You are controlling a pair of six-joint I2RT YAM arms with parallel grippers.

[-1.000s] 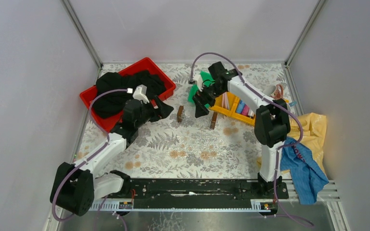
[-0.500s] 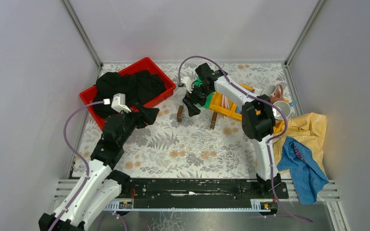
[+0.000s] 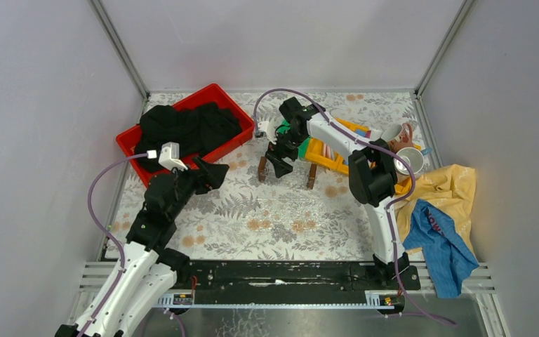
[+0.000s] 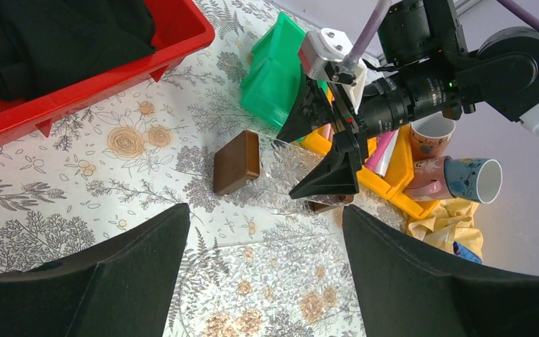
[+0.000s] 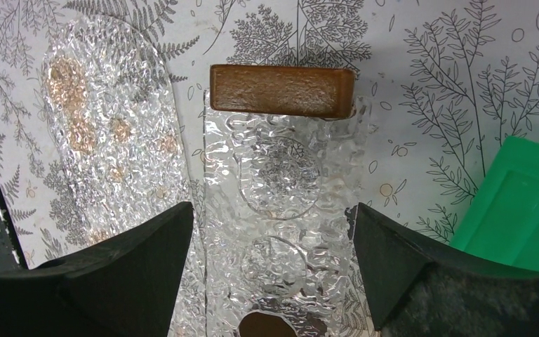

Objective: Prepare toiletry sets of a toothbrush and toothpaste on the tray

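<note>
The clear textured tray (image 5: 281,203) lies on the table between two dark brown blocks (image 3: 262,167) (image 3: 311,175). My right gripper (image 3: 279,161) is open and empty, hovering over the tray with a finger on each side (image 5: 274,281). One brown block (image 5: 281,90) lies just ahead of it. A yellow bin (image 3: 337,158) behind the tray holds the small tubes; a pink tube (image 4: 381,151) shows in it. The toothbrushes are not clear to see. Three mugs (image 4: 456,179) lie past the bin. My left gripper (image 3: 213,172) is open and empty (image 4: 265,225), left of the tray.
A green bin (image 3: 291,137) leans by the yellow bin. A red bin (image 3: 217,95) of black cloth sits at the back left. Yellow cloth (image 3: 449,189) and blue cloth (image 3: 442,242) lie at the right edge. A second clear oval piece (image 5: 105,140) lies beside the tray.
My right gripper has moved a little lower over the clear tray. My left arm has drawn back toward the near left, away from the red bin.
</note>
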